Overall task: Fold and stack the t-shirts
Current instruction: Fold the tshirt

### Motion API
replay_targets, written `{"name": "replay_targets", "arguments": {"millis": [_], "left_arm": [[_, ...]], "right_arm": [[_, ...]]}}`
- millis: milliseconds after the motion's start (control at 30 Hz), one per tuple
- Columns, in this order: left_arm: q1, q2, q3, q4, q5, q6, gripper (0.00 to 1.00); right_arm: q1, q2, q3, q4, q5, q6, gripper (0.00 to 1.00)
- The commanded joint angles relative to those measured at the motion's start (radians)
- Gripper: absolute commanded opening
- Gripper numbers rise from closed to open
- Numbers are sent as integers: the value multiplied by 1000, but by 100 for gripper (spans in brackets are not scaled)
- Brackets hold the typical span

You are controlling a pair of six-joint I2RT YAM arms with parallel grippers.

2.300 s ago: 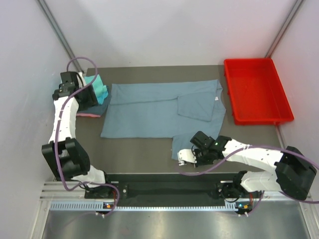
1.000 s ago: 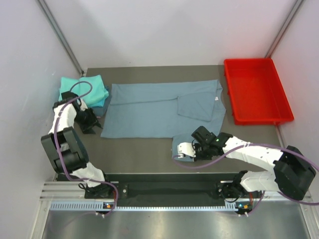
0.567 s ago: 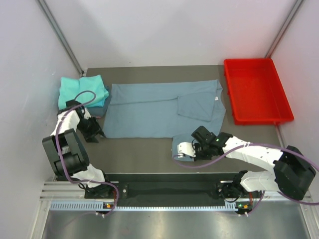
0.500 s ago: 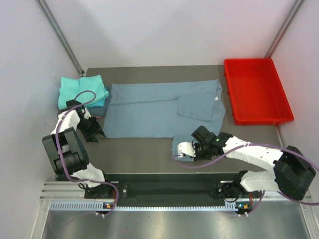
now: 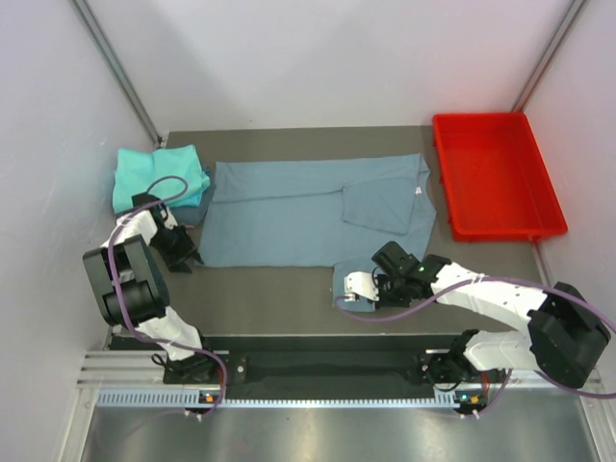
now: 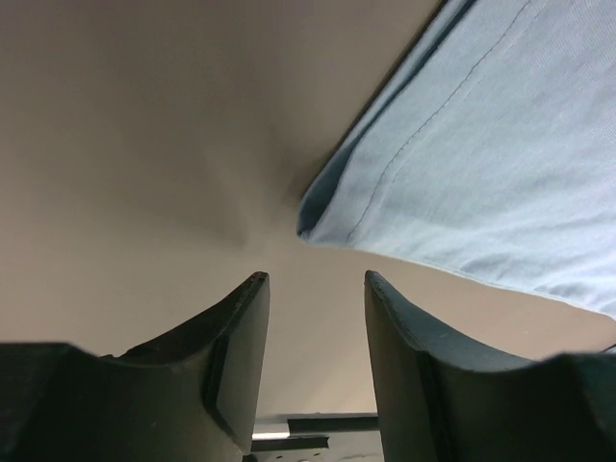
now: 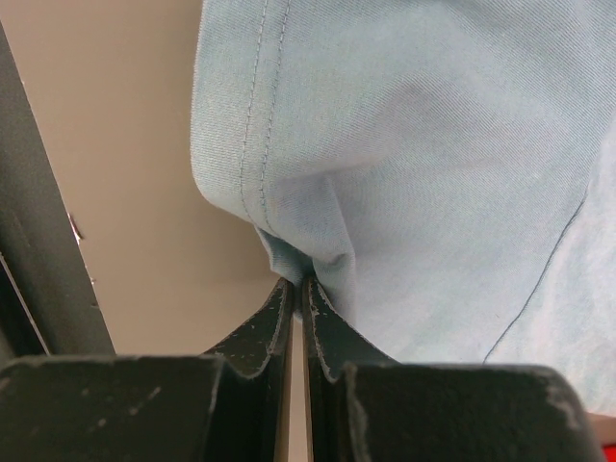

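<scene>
Shirt point(image 5: 289, 217) is lying left-right, neck rightward; right gripper point(image 5: 354, 292) is pinching it; left gripper point(image 5: 189, 256), empty, agape, has left stack point(image 5: 159, 173).

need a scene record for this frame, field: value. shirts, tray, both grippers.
grey-blue t-shirt: spread flat mid-table, a flap folded over on its right
folded stack: far left, teal on top
red tray: far right
left gripper: open, low, just short of the shirt's near-left corner, not touching
right gripper: shut on the shirt's near edge
</scene>
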Motion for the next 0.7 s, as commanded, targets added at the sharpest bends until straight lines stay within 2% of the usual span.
{"name": "replay_targets", "arguments": {"millis": [0,200,367,433,467,500,533,633,667], "left_arm": [[-14,18,38,45,2,-13,48],[-29,53,60,46,4,-13,46],[-37,69,66,57,5,-15,41],[-37,69,66,55,17,-12,31],[-38,69,63,55,20,-12,21],[-38,63,61,57,24,-10,17],[-38,60,60,55,24,-10,9],[-38,44,52,49,30,-10,0],[-38,35,51,42,31,-9,0]], "right_arm": [[-13,-26,-3,36,-15,11,0],[-25,-28,-3,38,-15,14,0],[-31,-26,-6,41,-16,14,0],[-33,-25,-7,47,-16,16,0],[-33,-23,-7,49,-15,16,0],[-33,-22,-7,49,-16,17,0],[-33,-22,-9,53,-16,17,0],[-37,-20,-7,56,-12,19,0],[-42,-25,-4,55,-1,20,0]]}}
